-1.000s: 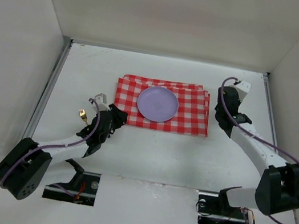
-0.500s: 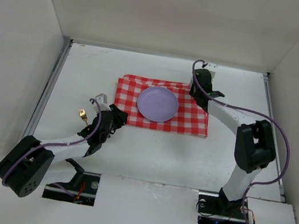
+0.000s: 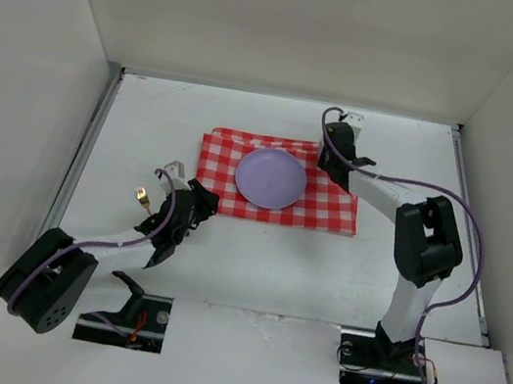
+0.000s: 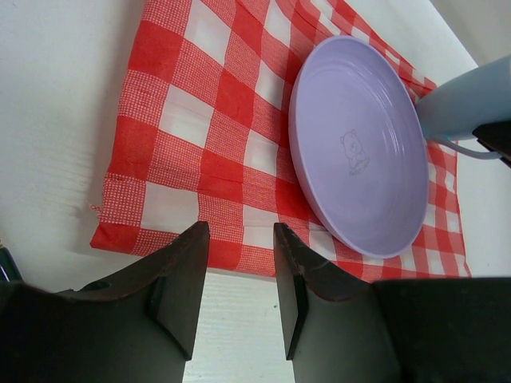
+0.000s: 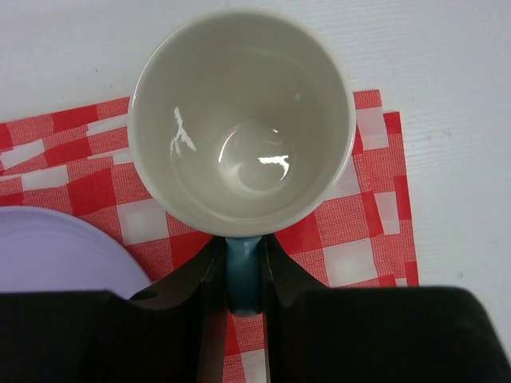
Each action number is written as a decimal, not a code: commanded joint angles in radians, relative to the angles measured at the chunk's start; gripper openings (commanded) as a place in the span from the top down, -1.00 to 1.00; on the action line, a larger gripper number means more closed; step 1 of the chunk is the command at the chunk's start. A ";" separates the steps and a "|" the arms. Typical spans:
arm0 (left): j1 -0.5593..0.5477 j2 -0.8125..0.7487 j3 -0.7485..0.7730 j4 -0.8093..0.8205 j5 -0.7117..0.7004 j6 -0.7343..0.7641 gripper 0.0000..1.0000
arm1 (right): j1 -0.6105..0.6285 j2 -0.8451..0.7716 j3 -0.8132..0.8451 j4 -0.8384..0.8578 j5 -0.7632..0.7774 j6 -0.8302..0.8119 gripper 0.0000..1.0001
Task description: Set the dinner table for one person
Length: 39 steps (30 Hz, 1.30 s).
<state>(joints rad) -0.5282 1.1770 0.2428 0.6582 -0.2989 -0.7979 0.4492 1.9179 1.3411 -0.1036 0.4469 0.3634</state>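
Dinner table (image 3: 252, 271): large flat rectangular top, matte white, walled in white on the left, far and right sides.

Lying directly on it:
1. Checked cloth (image 3: 328, 210), red and white, folded in layers whose edges show along the far side; set mid-table, towards the far half, flat, its long side running left to right.
2. Small gold-coloured item (image 3: 141, 198), left of the cloth and well apart from it; kind unclear.

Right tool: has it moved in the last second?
Yes. The right tool swung left, from right of the checked cloth to above its far right corner.
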 commanded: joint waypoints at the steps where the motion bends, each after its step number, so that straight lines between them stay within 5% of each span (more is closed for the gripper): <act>1: 0.004 0.006 0.024 0.055 -0.016 0.006 0.29 | 0.006 -0.040 -0.010 0.117 0.016 0.037 0.50; 9: 0.000 -0.034 0.035 0.017 -0.060 0.035 0.28 | 0.006 -0.204 -0.094 0.133 0.009 0.032 -0.35; 17: -0.006 -0.141 0.151 -0.375 -0.259 0.032 0.25 | 0.033 -0.480 -0.273 0.133 -0.051 0.040 -0.65; 19: 0.010 -0.171 0.180 -0.520 -0.272 0.025 0.24 | 0.058 -0.569 -0.357 0.142 -0.047 0.063 -0.53; 23: 0.058 -0.212 0.190 -0.735 -0.302 0.008 0.24 | 0.108 -0.701 -0.499 0.199 -0.059 0.101 0.51; 25: 0.066 -0.197 0.207 -0.813 -0.301 -0.006 0.25 | 0.136 -0.740 -0.543 0.203 -0.068 0.115 0.75; 39: 0.011 -0.054 0.248 -0.842 -0.307 -0.055 0.33 | 0.121 -0.827 -0.704 0.338 -0.146 0.181 0.57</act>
<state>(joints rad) -0.4988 1.1011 0.4530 -0.1730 -0.5892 -0.8349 0.5812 1.1263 0.6388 0.1429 0.3355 0.5220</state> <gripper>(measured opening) 0.341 0.208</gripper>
